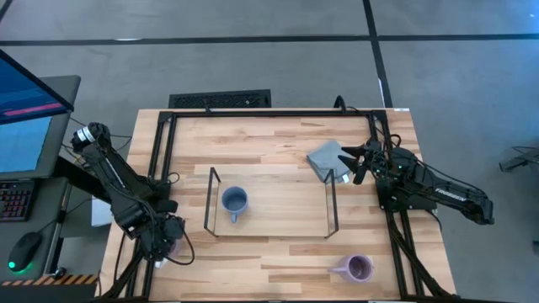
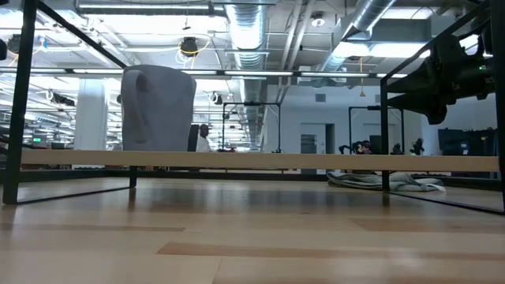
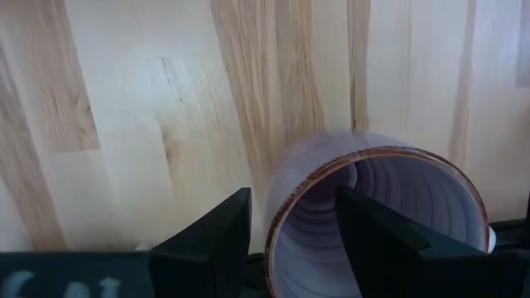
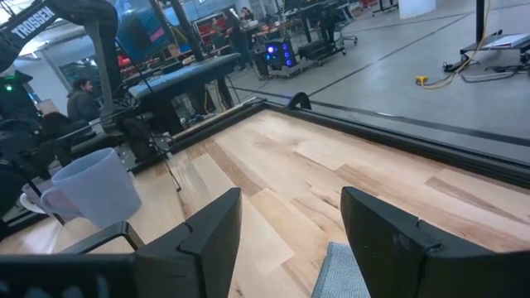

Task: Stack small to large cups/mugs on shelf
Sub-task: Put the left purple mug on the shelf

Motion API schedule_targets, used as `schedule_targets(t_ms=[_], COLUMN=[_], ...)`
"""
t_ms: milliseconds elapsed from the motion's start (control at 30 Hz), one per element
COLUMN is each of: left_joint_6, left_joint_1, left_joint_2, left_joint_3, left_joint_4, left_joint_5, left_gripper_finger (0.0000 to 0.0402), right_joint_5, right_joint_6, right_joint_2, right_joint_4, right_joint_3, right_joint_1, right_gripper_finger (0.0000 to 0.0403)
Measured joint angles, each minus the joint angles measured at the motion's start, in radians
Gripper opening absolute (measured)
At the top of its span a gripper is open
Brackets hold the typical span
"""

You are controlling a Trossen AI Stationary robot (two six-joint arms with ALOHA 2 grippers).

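From above, a blue-grey handled mug [image 1: 234, 200] is seen on the light wood board of the low wire-framed shelf [image 1: 278, 204], at nine o'clock from the board's centre. A lavender handled mug [image 1: 357, 268] stands on the table at five o'clock. The left gripper [image 1: 166, 241] sits at seven o'clock; the right gripper [image 1: 360, 162], fingers spread and empty, hovers by a folded grey cloth [image 1: 327, 158].

In the left wrist view, a second lavender mug [image 3: 377, 217] is seen below the open dark fingers [image 3: 217, 236].
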Motion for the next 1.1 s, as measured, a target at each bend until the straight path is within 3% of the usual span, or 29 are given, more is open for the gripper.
schedule_targets(t_ms=[900, 1100], left_joint_6=[0.023, 0.027], left_joint_1=[0.000, 0.000], left_joint_2=[0.000, 0.000], left_joint_3=[0.000, 0.000], left_joint_4=[-0.007, -0.008], left_joint_5=[-0.020, -0.019], left_gripper_finger=[0.0166, 0.0123], right_joint_5=[0.000, 0.000], right_joint_6=[0.000, 0.000], right_joint_2=[0.000, 0.000], right_joint_4=[0.000, 0.000], right_joint_3=[0.000, 0.000], right_joint_1=[0.000, 0.000], right_gripper_finger=[0.0230, 0.0230])
